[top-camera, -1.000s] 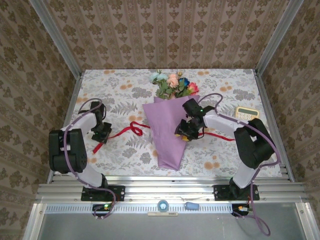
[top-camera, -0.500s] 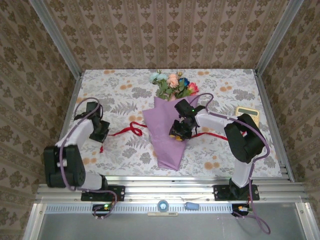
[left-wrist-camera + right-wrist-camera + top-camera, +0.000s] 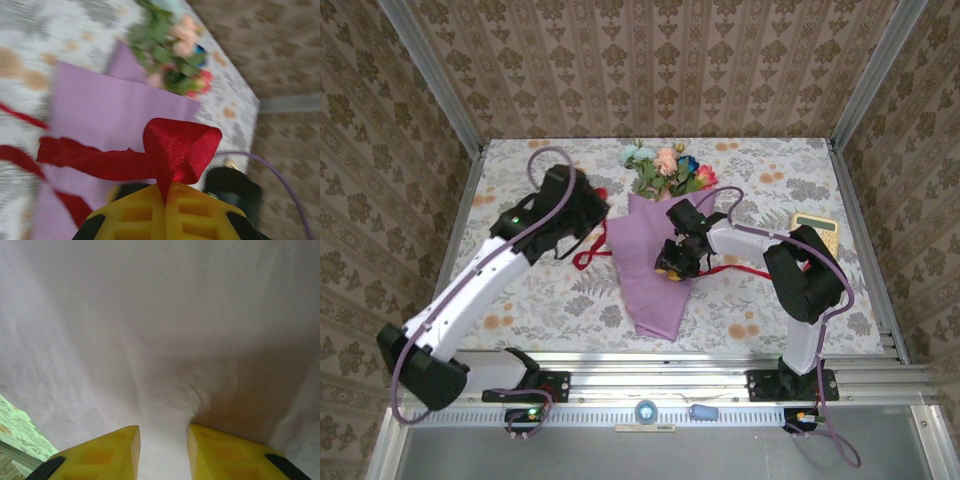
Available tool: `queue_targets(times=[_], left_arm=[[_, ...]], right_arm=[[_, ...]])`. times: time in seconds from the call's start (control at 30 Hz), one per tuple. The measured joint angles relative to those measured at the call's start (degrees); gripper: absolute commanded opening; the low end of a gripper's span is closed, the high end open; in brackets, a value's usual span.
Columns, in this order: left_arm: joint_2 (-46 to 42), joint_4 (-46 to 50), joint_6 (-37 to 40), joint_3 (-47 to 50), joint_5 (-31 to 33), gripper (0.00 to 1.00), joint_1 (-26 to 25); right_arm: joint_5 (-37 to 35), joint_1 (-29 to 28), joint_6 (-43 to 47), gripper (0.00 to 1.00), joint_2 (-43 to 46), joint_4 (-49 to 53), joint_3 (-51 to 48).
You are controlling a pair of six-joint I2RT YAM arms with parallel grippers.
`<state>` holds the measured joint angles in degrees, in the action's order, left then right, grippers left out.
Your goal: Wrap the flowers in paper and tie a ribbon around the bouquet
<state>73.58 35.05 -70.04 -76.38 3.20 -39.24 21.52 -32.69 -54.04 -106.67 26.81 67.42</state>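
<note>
The left gripper [image 3: 165,192] was pressed together, pinching a fold of the red ribbon [image 3: 177,147] just beside the left edge of the bouquet [image 3: 652,290]. The right gripper [image 3: 163,437], jaws slightly parted, rested against the lilac paper [image 3: 160,315], on the near side of the flowers [image 3: 665,172].

Ribbon [image 3: 583,259] middle hidden under bouquet [image 3: 655,270]; calc [image 3: 815,222] partly behind R arm [image 3: 805,285].

Left gripper [image 3: 165,196] pinches the ribbon [image 3: 179,144], folded into a loop; paper [image 3: 107,105] lies behind; flowers [image 3: 170,47] beyond.
</note>
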Motion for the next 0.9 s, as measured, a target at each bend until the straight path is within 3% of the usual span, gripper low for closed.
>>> queue_targets(times=[0.17, 0.4, 0.47, 0.57, 0.63, 0.77, 0.9], left_arm=[[12.11, -6.97, -0.02, -10.34, -1.55, 0.00, -6.51], [32.65, -13.38, 0.04, -22.80, -6.91, 0.04, -7.58], [38.14, -14.49, 0.04, -25.70, -8.96, 0.14, -7.32], [45.92, -14.86, 0.39, -30.95, -13.33, 0.44, -6.84], [49.83, -13.35, 1.29, -34.64, -15.28, 0.51, -6.51], [49.53, -8.57, 3.76, -35.60, -15.06, 0.60, -5.88], [39.74, -5.18, 5.31, -30.01, -11.89, 0.58, -4.74]], right_arm=[[0.31, -0.02, 0.00, 0.31, -0.02, -2.69, -1.42], [0.28, -0.13, -0.44, 0.31, 0.26, -6.45, -5.22], [0.17, -0.20, -0.90, 0.31, 0.90, -7.87, -6.27], [-0.13, -0.39, -1.68, 0.30, 1.27, -8.94, -6.80], [-0.15, -0.55, -1.90, 0.30, 1.27, -9.25, -6.80], [-0.17, -0.63, -1.92, 0.30, 1.27, -9.62, -6.80], [-0.28, -0.66, -1.97, 0.30, 1.29, -9.84, -6.78]])
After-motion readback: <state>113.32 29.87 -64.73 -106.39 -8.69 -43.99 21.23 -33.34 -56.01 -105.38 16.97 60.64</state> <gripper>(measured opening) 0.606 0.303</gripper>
